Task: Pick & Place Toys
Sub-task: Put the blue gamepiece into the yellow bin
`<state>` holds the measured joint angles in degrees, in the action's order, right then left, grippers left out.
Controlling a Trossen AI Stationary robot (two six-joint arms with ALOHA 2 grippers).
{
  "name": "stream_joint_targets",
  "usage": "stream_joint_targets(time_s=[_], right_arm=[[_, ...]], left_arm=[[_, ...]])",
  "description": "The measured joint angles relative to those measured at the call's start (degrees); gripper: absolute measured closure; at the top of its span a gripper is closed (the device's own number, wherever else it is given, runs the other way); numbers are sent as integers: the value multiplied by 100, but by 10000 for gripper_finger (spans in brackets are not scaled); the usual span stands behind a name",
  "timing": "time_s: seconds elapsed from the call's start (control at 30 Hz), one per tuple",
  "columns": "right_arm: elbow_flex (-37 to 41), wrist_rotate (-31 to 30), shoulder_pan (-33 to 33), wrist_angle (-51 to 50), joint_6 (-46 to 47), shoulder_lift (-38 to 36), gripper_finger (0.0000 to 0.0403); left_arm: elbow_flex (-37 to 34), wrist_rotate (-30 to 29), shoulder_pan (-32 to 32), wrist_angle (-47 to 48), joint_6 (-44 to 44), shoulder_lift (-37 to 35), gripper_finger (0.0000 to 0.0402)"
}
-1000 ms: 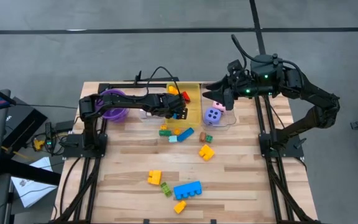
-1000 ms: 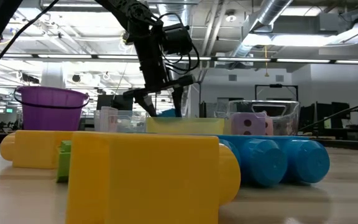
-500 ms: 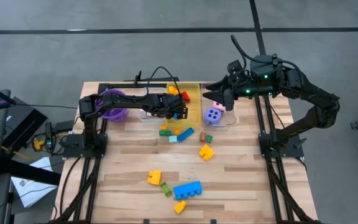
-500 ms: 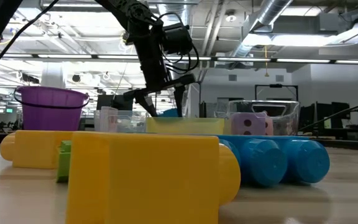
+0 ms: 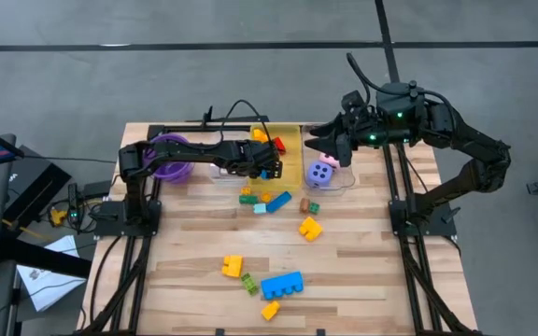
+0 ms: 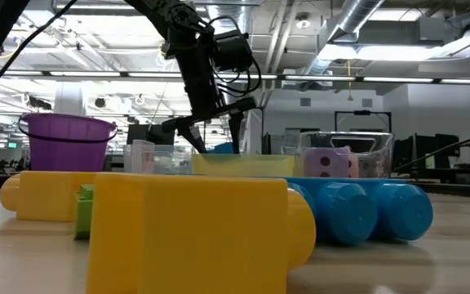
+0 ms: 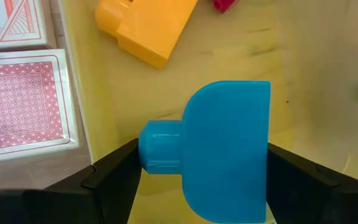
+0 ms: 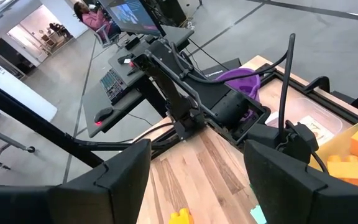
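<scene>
Our left gripper (image 7: 204,180) hovers over the yellow bin (image 7: 303,81), pinching the blue block (image 7: 219,158) between its fingers; we should spread wider so it drops beside the yellow block (image 7: 145,28)

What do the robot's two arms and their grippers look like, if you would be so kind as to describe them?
Both arms are dark, nearly black, built of jointed segments on black frame bases. The left arm carries a looping black cable above its wrist; the right arm shows a small green light near its wrist and a cable rising from it. The left gripper and right gripper each have two flat, angular, matte black fingers.
</scene>
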<state>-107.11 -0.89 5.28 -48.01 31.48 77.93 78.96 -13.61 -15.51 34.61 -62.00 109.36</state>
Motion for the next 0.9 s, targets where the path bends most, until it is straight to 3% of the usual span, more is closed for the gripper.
stream_joint_targets(time_s=[0.9], right_arm=[[0,93,0,2,-18,0,153]], left_arm=[[-6,-2,0,-114,218,-23,109]])
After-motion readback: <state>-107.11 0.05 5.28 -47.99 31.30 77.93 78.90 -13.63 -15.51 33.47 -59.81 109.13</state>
